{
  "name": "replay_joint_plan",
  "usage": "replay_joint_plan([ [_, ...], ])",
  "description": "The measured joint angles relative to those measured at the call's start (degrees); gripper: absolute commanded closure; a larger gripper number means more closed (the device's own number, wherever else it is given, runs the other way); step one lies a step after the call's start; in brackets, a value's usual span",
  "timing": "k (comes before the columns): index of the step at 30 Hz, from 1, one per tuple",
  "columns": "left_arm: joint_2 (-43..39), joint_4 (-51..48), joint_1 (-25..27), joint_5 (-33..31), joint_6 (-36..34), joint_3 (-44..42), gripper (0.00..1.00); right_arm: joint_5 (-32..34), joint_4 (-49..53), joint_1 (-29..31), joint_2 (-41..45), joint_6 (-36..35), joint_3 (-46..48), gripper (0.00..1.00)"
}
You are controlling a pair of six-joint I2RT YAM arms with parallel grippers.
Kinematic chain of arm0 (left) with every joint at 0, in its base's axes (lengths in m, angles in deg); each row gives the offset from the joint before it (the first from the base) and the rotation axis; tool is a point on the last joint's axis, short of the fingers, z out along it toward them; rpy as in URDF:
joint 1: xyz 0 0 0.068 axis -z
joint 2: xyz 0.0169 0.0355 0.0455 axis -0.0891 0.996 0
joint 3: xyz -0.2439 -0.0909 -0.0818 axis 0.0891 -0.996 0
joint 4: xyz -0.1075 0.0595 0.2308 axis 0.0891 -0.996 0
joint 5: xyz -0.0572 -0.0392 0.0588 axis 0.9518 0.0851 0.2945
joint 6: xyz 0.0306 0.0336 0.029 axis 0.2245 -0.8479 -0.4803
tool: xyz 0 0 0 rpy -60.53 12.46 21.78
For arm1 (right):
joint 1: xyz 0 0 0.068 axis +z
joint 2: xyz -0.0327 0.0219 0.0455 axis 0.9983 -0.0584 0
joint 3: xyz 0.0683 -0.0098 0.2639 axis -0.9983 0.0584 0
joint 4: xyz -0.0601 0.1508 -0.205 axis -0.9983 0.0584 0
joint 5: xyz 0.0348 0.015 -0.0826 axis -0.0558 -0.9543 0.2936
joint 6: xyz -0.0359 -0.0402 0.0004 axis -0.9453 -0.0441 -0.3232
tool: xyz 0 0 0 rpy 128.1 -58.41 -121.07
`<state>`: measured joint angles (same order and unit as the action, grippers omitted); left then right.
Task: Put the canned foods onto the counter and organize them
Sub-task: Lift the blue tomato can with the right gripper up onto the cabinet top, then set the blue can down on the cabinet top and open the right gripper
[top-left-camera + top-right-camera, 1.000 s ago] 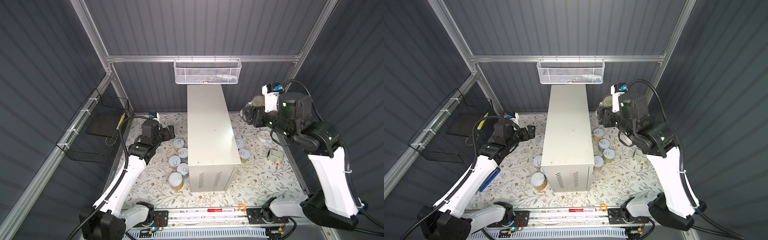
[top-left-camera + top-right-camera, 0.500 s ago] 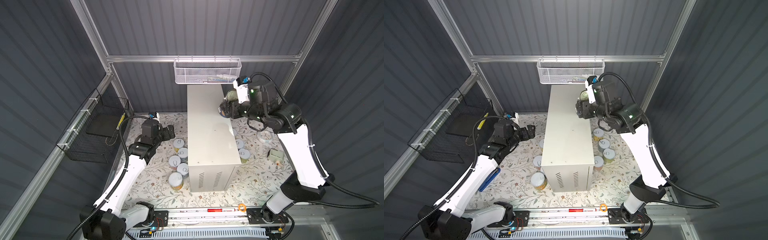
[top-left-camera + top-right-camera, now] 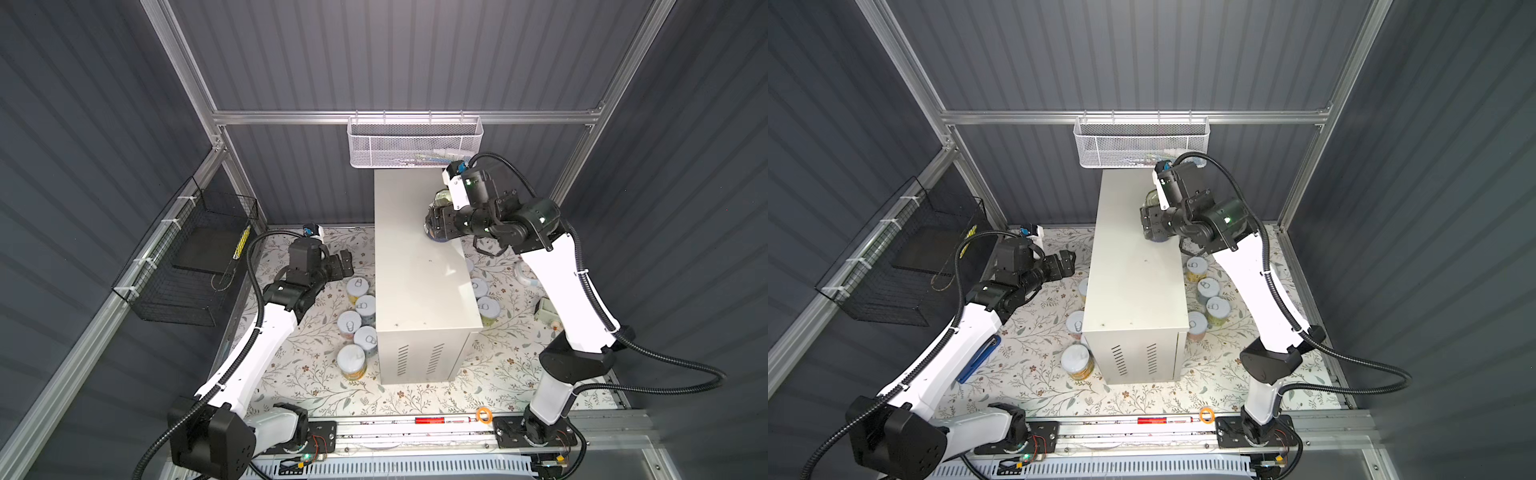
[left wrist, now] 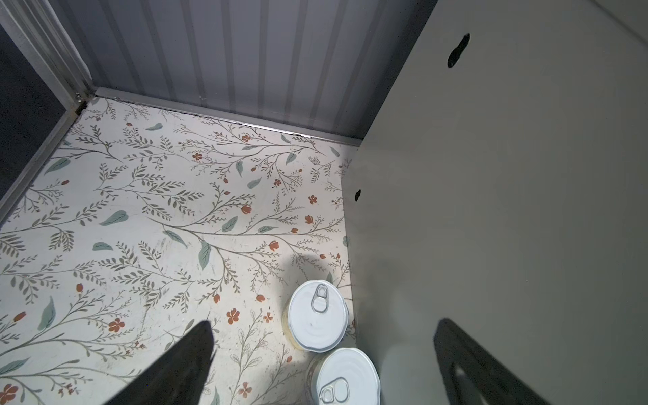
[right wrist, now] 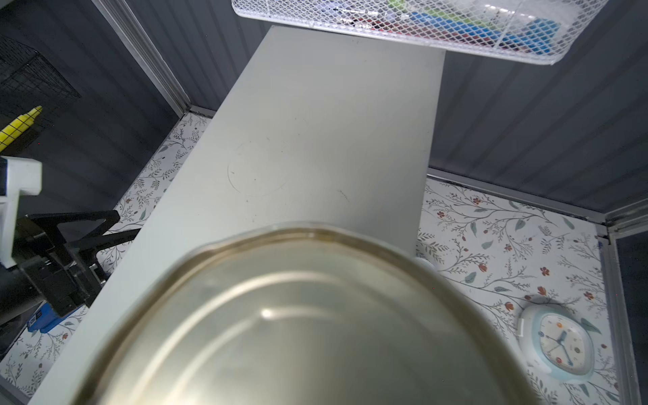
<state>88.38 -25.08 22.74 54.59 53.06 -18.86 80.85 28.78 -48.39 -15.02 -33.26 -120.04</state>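
While over counter [image 3: 415, 282], can [image 5: 298, 333] near mesh basket [image 3: 413, 145].

Kind of place: a robotics lab test cell, dressed with household props.
Enclosure: aluminium frame [image 3: 407, 117] bars and grey ribbed wall panels [image 3: 374, 54] close the scene in at the rear, left and right of both top views.
Machinery: a left arm [image 3: 266, 340] and a right arm [image 3: 569, 299] stand on a base rail [image 3: 415, 432] along the bottom edge, with bare circuit boards [image 3: 318, 442] and loose cables [image 3: 648, 382].
Floor: a floral printed sheet [image 3: 316, 374] fills the centre of the frame.
Props: a white mesh basket [image 3: 415, 145] at top centre, a black wire basket [image 3: 174, 303] at left, cans [image 3: 352, 361] on the sheet, and a small clock [image 5: 557, 342] at the lower right of the right wrist view.
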Motion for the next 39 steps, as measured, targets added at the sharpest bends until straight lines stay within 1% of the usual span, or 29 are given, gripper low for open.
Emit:
replay_joint_plan([
  [1, 0.1, 0.0, 0.0, 0.2, -0.2, 0.2, 0.01, 0.1, 0.1, 0.0, -0.3, 0.0, -0.2, 0.88],
  [2, 0.3, 0.0, 0.0, 0.2, -0.2, 0.6, 0.01, 0.2, 0.3, 0.0, -0.6, 0.0, -0.4, 0.79],
  [3, 0.5, 0.1, 0.0, 0.3, -0.2, 0.9, 0.01, 0.3, 0.5, 0.0, -0.9, 0.0, -0.6, 0.65],
  [4, 0.6, 0.2, 0.0, 0.4, -0.2, 1.0, 0.01, 0.3, 0.6, 0.0, -1.1, 0.0, -0.6, 0.58],
  [6, 0.8, 0.5, 0.0, 0.4, -0.2, 1.0, 0.01, 0.6, 0.4, 0.1, -1.6, 0.0, -1.0, 0.45],
  [9, 1.6, 0.9, 0.0, 0.4, -0.2, 1.0, 0.01, 1.1, 0.4, 0.2, -1.7, 0.0, -1.1, 0.32],
  [11, 2.3, 0.9, 0.0, 0.4, -0.2, 1.0, 0.01, 1.2, 0.5, 0.2, -1.7, 0.0, -1.1, 0.25],
  [15, 2.7, 1.0, 0.0, 0.4, -0.2, 1.0, 0.01, 1.2, 0.3, 0.2, -1.7, -0.2, -1.2, 0.12],
  [19, 2.7, 1.4, 0.0, 0.4, -0.2, 1.0, 0.01, 1.2, -2.3, 0.2, -1.7, -0.4, -2.6, 0.01],
  [28, 2.7, 1.4, 0.0, 0.3, -0.2, 1.0, 0.01, -0.1, -5.0, 0.4, -1.7, -0.5, -3.1, 0.01],
  [31, 2.6, 1.4, 0.0, 0.4, -0.2, 1.0, 0.01, -1.5, -5.0, 0.4, -1.7, -1.3, -4.3, 0.01],
  [35, 2.2, 1.4, 0.0, 0.4, -0.2, 1.0, 0.01, -1.6, -5.2, 0.5, -1.5, -2.2, -7.5, 0.01],
  [39, 1.6, 1.4, 0.0, 0.4, -0.2, 0.8, 0.01, -1.7, -6.4, 0.5, 0.1, -3.6, -7.0, 0.01],
])
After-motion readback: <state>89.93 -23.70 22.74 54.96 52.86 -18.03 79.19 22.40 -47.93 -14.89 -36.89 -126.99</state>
